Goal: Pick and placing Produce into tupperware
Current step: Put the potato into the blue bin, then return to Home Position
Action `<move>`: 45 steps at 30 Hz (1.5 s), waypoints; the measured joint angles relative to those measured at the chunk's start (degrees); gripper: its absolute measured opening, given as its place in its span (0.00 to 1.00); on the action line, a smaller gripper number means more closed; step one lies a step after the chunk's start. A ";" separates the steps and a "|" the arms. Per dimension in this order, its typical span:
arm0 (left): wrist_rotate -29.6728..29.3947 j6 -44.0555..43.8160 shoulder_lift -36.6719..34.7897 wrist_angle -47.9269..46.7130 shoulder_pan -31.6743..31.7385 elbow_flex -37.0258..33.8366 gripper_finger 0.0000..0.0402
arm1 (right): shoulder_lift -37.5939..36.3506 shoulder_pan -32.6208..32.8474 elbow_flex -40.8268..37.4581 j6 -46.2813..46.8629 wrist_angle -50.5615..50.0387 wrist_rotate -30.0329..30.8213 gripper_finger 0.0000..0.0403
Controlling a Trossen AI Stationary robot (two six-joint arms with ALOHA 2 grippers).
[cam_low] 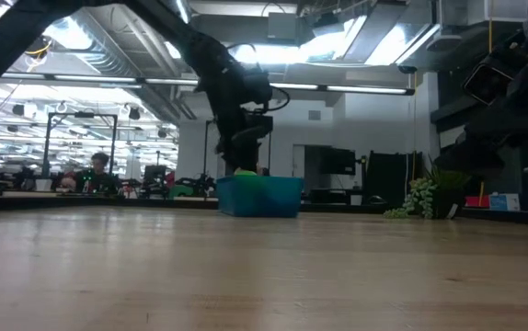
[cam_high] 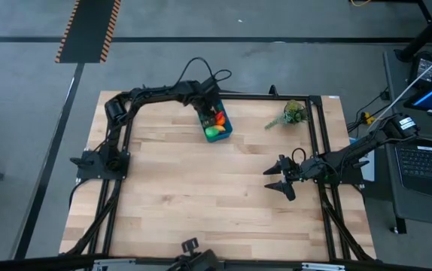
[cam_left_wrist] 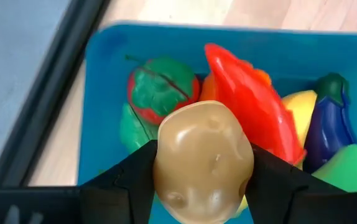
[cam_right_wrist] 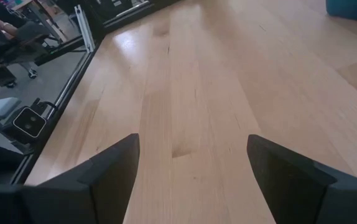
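Observation:
The teal-blue tupperware stands at the table's far middle, also seen in the low view. Inside lie produce: a red pepper, a red fruit with a green top, a purple eggplant and yellow and green pieces. My left gripper hovers over the tub, shut on a tan potato-like toy. My right gripper waits open above bare wood at the table's right. My left gripper pinches the tan toy between its two fingers, one on each of its opposite sides. The fingers come steeply from above, pointing down into the tub. The toy sits over the produce in the tub; whether it touches them I cannot tell.
A leafy green sprig lies at the far right of the table, right of the tub. A black frame rail runs along the far edge just behind the tub. Bare wood spreads across the middle and near side.

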 joint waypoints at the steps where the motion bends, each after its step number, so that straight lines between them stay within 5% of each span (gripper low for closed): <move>1: -0.13 0.15 0.20 -0.32 0.00 0.73 0.47 | 0.00 0.01 0.00 0.00 0.00 0.00 0.74; 14: -0.51 1.38 0.36 -3.57 0.15 2.12 0.47 | 0.00 0.00 0.00 -0.22 -0.61 0.00 0.74; 21: -0.56 1.44 0.25 -3.64 -0.46 2.12 0.66 | 0.00 -0.01 0.00 -0.42 -0.59 0.00 0.74; 29: -0.41 0.00 -0.74 -4.38 -0.52 2.12 0.69 | 0.00 0.00 0.00 -1.51 -0.50 0.00 0.74; 37: 10.03 0.39 -8.47 -5.17 -4.57 2.08 0.69 | -0.14 -0.69 0.01 -5.44 5.92 0.00 0.74; 41: 14.16 0.44 -14.72 2.64 -8.76 -3.53 0.69 | -1.04 -0.86 0.02 -7.53 10.28 -1.44 0.74; 45: 17.30 -1.25 -23.31 16.84 -14.14 -16.95 0.69 | -4.64 -0.86 0.02 -7.69 10.69 -8.46 0.74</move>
